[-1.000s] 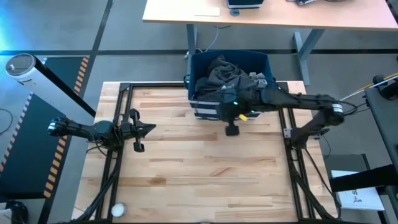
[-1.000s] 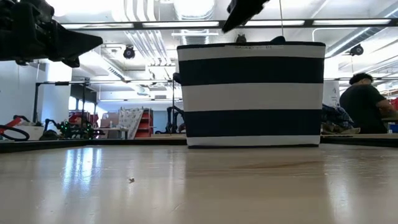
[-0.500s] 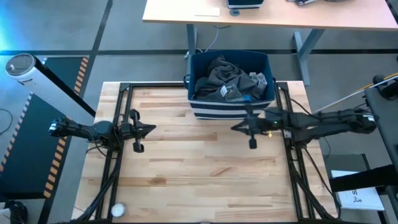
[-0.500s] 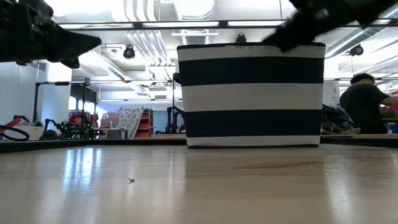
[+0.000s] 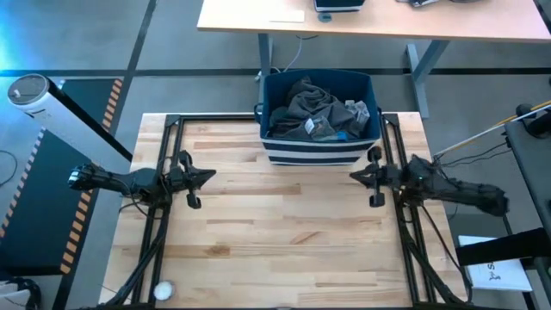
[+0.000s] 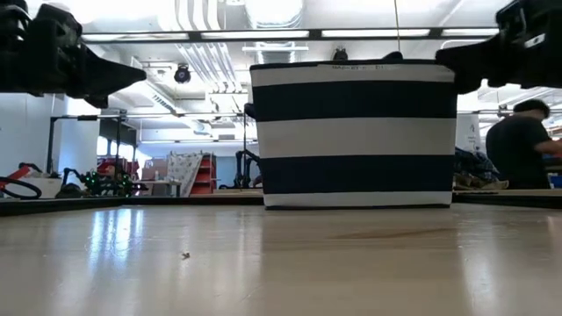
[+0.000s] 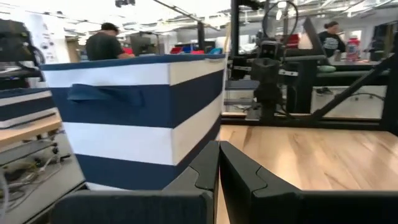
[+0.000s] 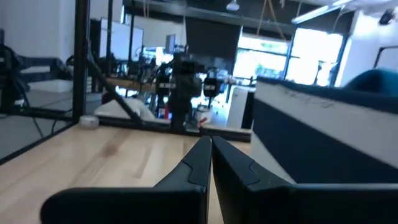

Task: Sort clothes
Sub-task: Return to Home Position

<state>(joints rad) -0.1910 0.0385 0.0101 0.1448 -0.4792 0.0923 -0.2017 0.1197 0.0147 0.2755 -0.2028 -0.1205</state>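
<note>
Since the clothes lie heaped in the striped bin at the far edge of the table, little can go wrong; left gripper and right gripper hover closed and empty; the right, near the bin's corner, might nudge it if swung wide.

I see the striped bin upright mid-frame on the table. The left gripper hangs at upper left, the right gripper at upper right, a person behind at the right edge.
</note>
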